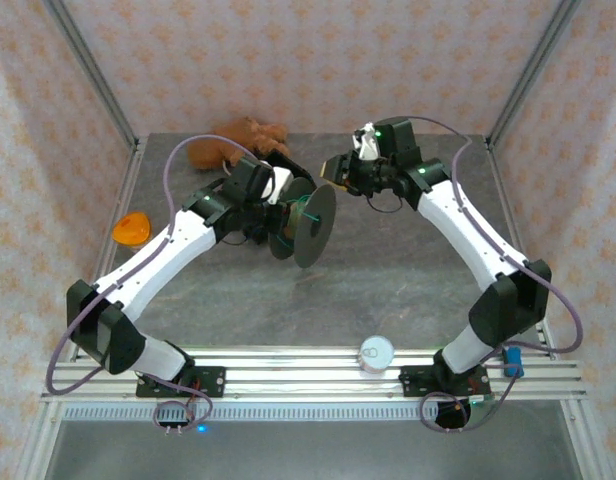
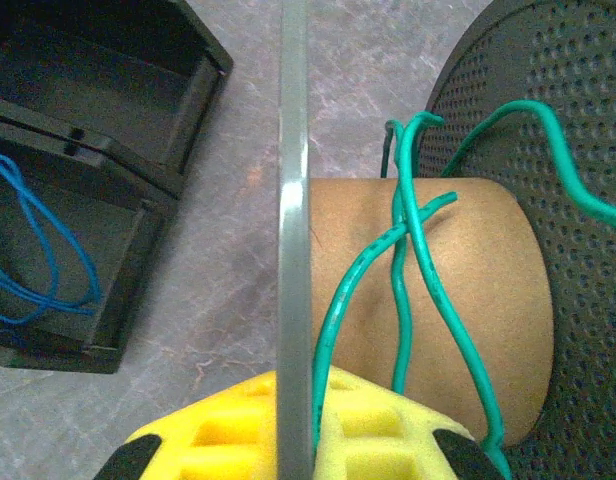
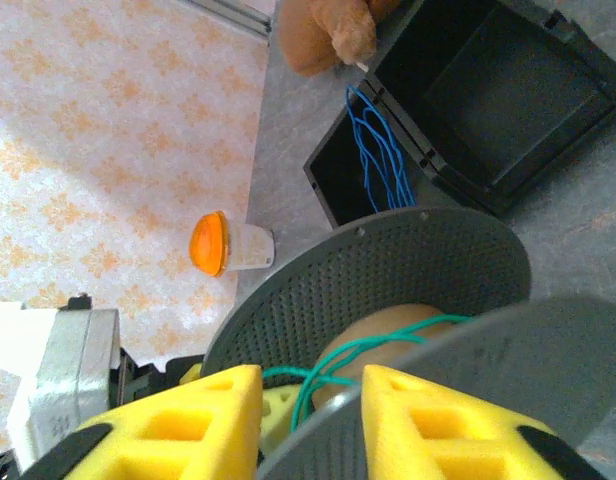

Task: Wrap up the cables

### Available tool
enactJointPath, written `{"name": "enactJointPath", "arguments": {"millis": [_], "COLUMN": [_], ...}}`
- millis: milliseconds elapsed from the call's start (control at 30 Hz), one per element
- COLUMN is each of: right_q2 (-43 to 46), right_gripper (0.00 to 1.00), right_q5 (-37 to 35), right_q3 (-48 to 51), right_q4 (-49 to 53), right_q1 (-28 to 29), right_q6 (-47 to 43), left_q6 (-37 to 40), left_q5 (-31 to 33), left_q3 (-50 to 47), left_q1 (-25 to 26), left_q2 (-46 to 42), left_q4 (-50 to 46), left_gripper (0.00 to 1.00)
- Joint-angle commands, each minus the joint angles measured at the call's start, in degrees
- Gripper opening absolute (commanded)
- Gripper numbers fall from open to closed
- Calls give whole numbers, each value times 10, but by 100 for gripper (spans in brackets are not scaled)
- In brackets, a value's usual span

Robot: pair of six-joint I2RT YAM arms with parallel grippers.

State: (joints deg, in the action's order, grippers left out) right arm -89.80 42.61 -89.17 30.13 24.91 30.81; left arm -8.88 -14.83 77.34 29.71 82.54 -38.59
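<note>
The blue cable (image 2: 38,225) lies in a compartment of the black box (image 2: 203,60) on the tabletop (image 2: 228,300). The left pincer (image 2: 294,430) is clamped on a flange of the grey spool (image 2: 293,150). The green cable (image 2: 406,235) loops loosely over the spool's brown core, near the right pincer (image 3: 310,420), whose fingers stand apart.

- We count one green cable (image 2: 400,300) and one blue cable (image 3: 380,150), two in all.
- One grey spool (image 1: 313,225).
- One black box (image 3: 488,90).
- One plush toy (image 1: 238,140), one orange-lidded cup (image 3: 228,245), one can (image 1: 376,352).
</note>
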Motion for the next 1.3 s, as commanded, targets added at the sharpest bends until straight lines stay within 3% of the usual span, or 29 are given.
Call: {"name": "enactJointPath", "arguments": {"millis": [0, 167, 367, 467, 533, 667, 833, 1267], "right_q2": [47, 89, 110, 115, 117, 102, 71, 52], "right_gripper": [36, 49, 65, 68, 67, 56, 55, 32], "right_q5": [-23, 6, 189, 215, 216, 217, 214, 209], "right_q3": [20, 52, 130, 130, 125, 113, 77, 61], "right_q4": [3, -24, -186, -147, -109, -62, 1, 14], "right_q1": [-9, -13, -5, 13, 26, 49, 92, 120], "right_q6": [-7, 13, 118, 78, 43, 9, -43, -52], "left_q6": [12, 42, 77, 88, 91, 91, 88, 87], "left_q5": [58, 143, 199, 202, 200, 195, 190, 191], "left_q3": [-14, -42, -85, -91, -87, -87, -89, -89], "left_q1": [10, 20, 25, 26, 26, 26, 26, 26], "left_q2": [-51, -78, -106, -108, -104, -99, -97, -99], "left_q4": [63, 87, 140, 150, 148, 149, 148, 141], "left_gripper": [0, 0, 0, 0, 0, 0, 0, 0]}}
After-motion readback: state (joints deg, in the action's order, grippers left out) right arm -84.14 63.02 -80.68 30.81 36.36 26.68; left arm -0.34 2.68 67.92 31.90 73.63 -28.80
